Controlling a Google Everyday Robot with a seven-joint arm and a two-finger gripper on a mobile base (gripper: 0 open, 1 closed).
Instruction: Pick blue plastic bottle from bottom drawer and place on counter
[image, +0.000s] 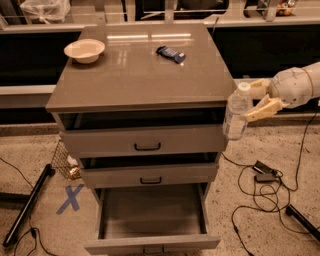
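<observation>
Camera view shows the gripper (251, 101) at the middle right of the frame, its two fingers closed around the blue plastic bottle (236, 116). The bottle is held about upright in the air, just beside the front right corner of the counter (145, 80). The bottom drawer (150, 244) stands pulled out at lower centre. A cream bowl (84, 50) and a dark-blue packet (170, 53) lie on the counter.

Blue tape X (70, 198) on speckled floor (30, 145). The label of the clear ribbed plastic bottle (236, 112), clasped by the cream two-finger gripper (249, 101) just right of the glossy grey-brown counter (140, 75), is illegible.
</observation>
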